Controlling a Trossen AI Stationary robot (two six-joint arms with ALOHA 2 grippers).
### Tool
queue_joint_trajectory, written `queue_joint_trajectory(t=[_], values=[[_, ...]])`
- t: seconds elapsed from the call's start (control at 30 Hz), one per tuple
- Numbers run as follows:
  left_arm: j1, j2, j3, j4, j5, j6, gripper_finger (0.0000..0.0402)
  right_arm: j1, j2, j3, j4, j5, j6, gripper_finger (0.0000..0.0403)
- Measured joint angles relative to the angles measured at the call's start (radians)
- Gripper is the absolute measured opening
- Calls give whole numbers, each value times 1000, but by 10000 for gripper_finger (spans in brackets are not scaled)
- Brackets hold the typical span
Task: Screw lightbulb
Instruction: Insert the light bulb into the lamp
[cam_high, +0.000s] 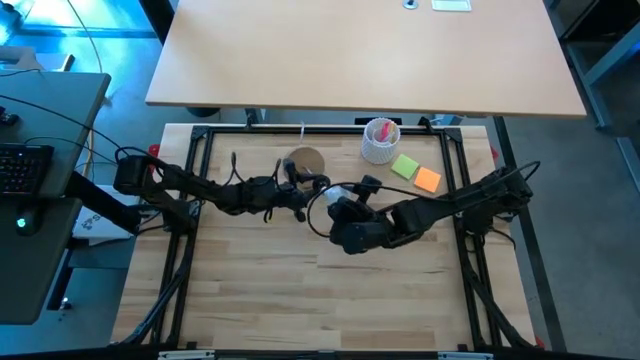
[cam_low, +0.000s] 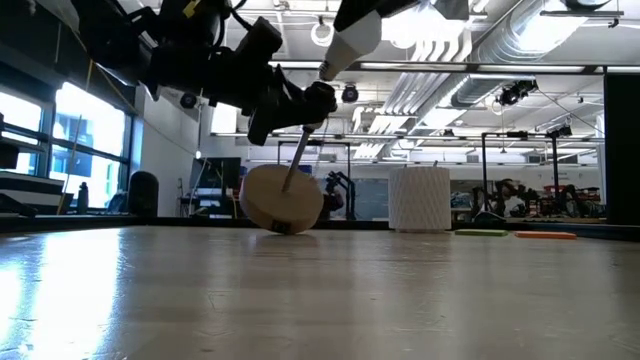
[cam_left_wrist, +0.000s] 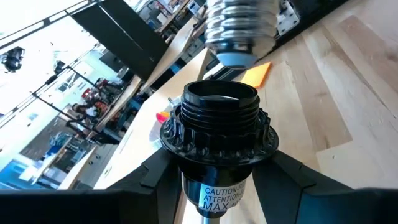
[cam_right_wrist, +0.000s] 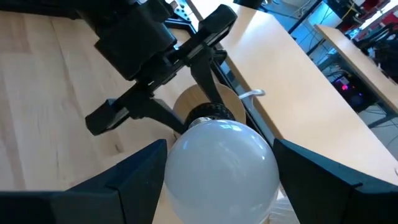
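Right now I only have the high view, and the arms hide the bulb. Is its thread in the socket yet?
Observer: No. The left wrist view shows the lightbulb with its screw base just short of the black socket mouth, not inside it.
Operator: Is the socket held firm?
Observer: The left gripper has its jaws shut on the socket's neck.
Operator: And the bulb?
Observer: In the right wrist view, the right gripper has its jaws shut on the white globe. Also, the low view shows the wooden disc stand tilted, not lying flat.
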Motion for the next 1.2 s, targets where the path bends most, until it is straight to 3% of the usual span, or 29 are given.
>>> queue_joint_trajectory(t=[0.5,0.97,1.2], values=[[1,0,-1,2,8,-5,158,-68,20,0,15,-60,-84,286],[1,1,-1,3,-7,-69,159,-70,25,0,39,-71,-473,286],[0,0,-1,0,-20,-60,159,-94,25,1,81,-122,-526,286]])
